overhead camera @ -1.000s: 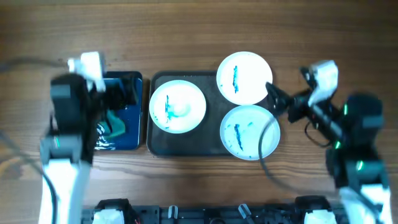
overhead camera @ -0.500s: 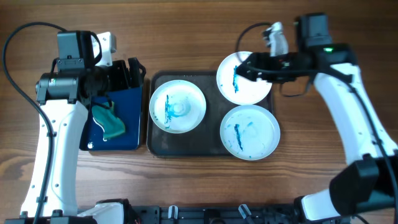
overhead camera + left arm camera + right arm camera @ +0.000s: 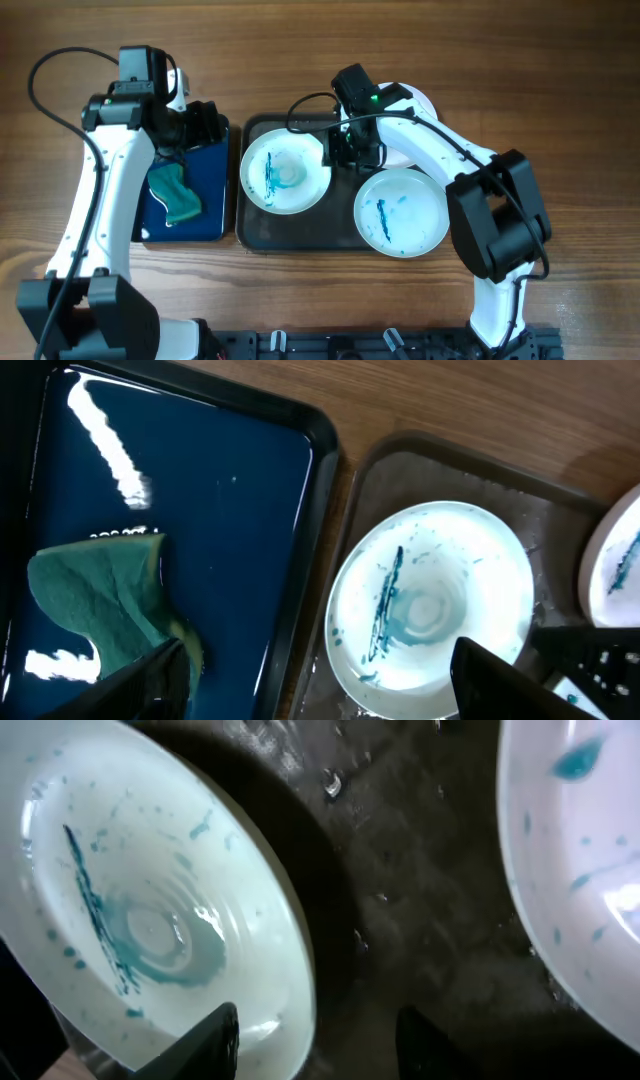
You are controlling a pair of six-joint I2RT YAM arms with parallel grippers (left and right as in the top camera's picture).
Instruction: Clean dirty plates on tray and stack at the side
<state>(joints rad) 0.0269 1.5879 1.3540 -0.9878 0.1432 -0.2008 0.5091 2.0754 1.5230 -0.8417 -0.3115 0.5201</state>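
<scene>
Three white plates with teal smears lie on the dark tray [image 3: 300, 228]: a left plate [image 3: 285, 172], a front right plate [image 3: 402, 212], and a back right plate [image 3: 422, 99] mostly hidden under my right arm. My right gripper [image 3: 338, 150] is low at the left plate's right rim. In the right wrist view the rim of this plate [image 3: 150, 900] passes between the open jaws of the right gripper [image 3: 315, 1045], one finger over its face, the other over the tray [image 3: 400, 900]. My left gripper [image 3: 205, 125] hangs open, holding nothing, above the seam between the two trays.
A smaller black tray with a blue inside [image 3: 212, 200] sits left of the dark tray, holding a green sponge [image 3: 176, 196]. In the left wrist view the sponge [image 3: 100, 600] lies by the left finger. Bare wooden table surrounds the trays.
My right arm swung left from the back right plate down to the left plate's right rim, its jaws narrowing. The left gripper shifted slightly toward the trays' seam.
</scene>
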